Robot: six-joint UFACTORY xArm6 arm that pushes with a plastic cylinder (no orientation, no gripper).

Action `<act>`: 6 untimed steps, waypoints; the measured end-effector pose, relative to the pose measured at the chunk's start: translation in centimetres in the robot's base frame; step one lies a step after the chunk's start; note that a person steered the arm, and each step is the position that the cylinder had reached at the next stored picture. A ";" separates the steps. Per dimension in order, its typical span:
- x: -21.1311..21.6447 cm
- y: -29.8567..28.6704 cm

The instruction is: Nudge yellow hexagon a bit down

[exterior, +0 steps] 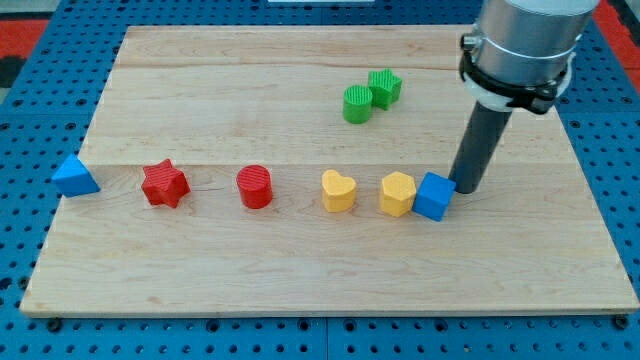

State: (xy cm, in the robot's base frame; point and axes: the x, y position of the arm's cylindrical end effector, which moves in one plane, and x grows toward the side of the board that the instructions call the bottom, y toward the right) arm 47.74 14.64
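The yellow hexagon (397, 194) lies right of the board's middle, touching the blue cube (433, 196) on its right side. My tip (465, 188) stands just right of and slightly above the blue cube, close to or touching it. The cube lies between my tip and the yellow hexagon. A yellow heart (338, 191) lies to the hexagon's left with a small gap between them.
A red cylinder (255, 187) and a red star (165, 184) lie further left in the same row. A blue triangle (75, 176) sits at the board's left edge. A green cylinder (357, 104) and a green star (384, 88) touch near the view's top.
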 end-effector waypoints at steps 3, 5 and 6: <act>-0.1 -2.0; -1.0 -3.5; -1.0 -5.2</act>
